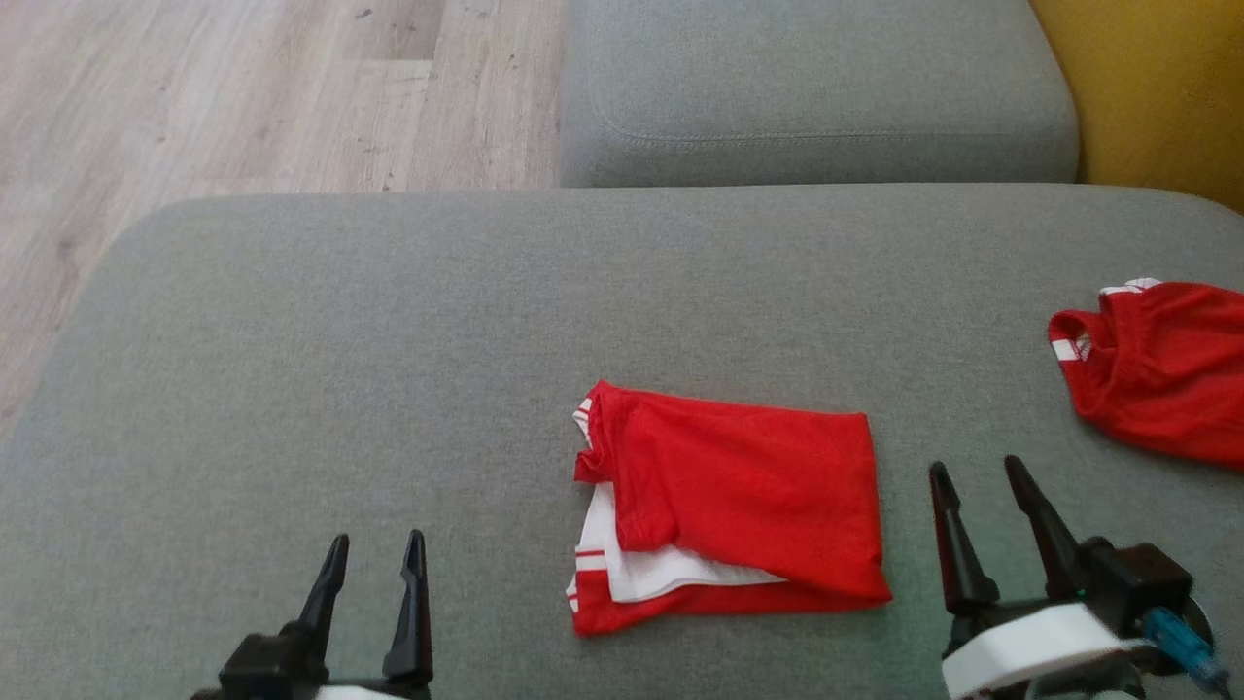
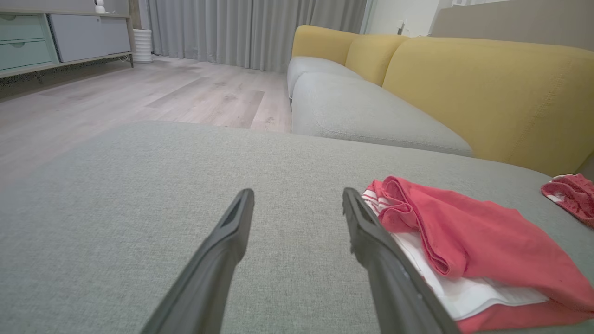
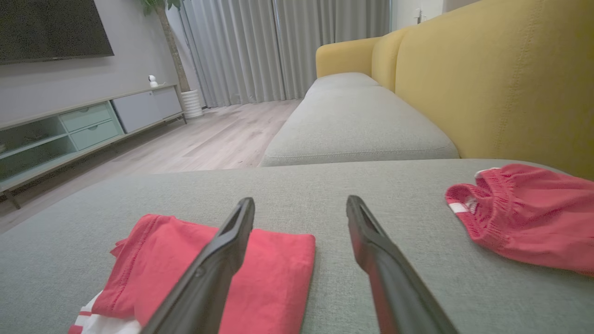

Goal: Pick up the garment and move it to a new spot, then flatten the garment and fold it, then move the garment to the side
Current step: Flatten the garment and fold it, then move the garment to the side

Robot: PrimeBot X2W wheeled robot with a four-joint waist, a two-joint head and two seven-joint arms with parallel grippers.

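At the lower left of the head view, the left gripper (image 1: pixel 378 538) hovers over bare grey cushion (image 1: pixel 389 321). Its two dark fingers are spread and hold nothing. It points up the frame, clear of the cloth, which probably leaves it free to come in from that side.

Just right of the frame's centre lies the garment (image 1: pixel 739 496), a red top with white trim. It is folded into a compact, roughly rectangular packet that rests flat on the cushion. White inner layers peek out at its left and lower edges, so the fold looks done but loose. In the left wrist view, the packet (image 2: pixel 473 241) sits at the lower right, just beside the right-hand finger.

At the lower right, the right gripper (image 1: pixel 976 465) also has its fingers parted and empty, near the packet's right edge but apart from it. With a gripper on either side, the likely remaining step is carrying the packet aside.

At the right edge of the frame, a second red garment (image 1: pixel 1157 369) lies crumpled, well apart from the folded one, so it will not tangle with it.
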